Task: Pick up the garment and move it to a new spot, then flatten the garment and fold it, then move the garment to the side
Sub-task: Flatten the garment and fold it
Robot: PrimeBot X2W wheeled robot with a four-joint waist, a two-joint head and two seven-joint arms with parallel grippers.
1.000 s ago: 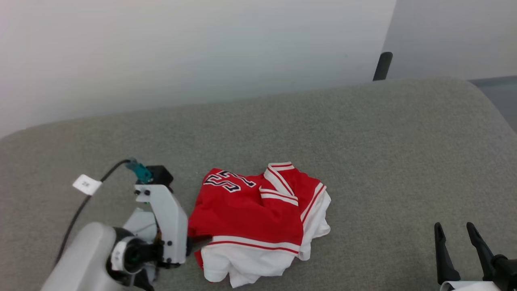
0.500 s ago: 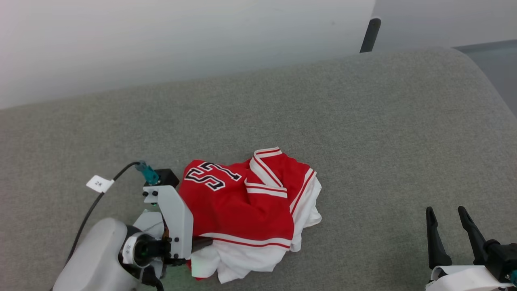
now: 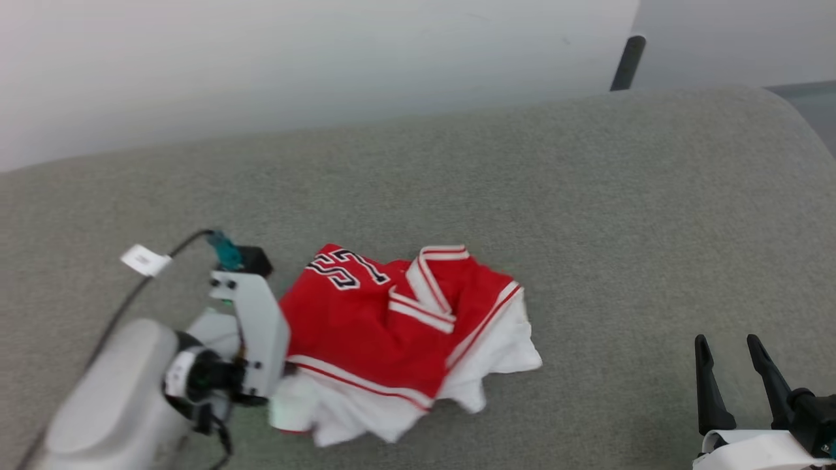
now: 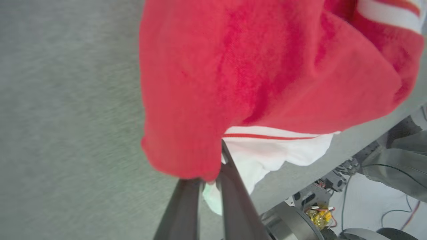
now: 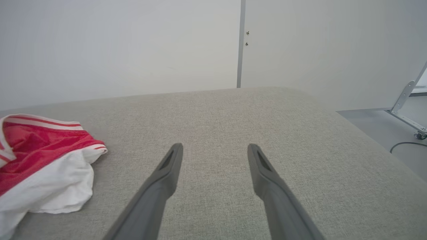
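At the near left of the grey padded surface (image 3: pixel 588 215), the garment (image 3: pixel 385 326) lies in a crumpled heap, number patch toward the far left, white sleeve cloth along the near edge. Its long axis runs roughly from the near left corner out to the right.

The left gripper (image 3: pixel 287 385) sits at that near left corner. In the left wrist view, the left gripper (image 4: pixel 211 173) has its fingers drawn together on the red hem of the garment (image 4: pixel 253 66), with white cloth pinched between them: clamped on the garment's edge. The bulk of the cloth lies to the right of this claw, so a lift or drag would start from this corner.

The right gripper (image 3: pixel 728 349) stands well apart at the near right, fingers spread, nothing between them; its wrist view confirms the right gripper (image 5: pixel 215 150) spread, with the garment (image 5: pixel 43 156) off to the left. The left arm is nearer.

Against the earlier head pictures: the camera has shifted. The garment's near left corner is now gathered at the claw and its right white corner juts further out.
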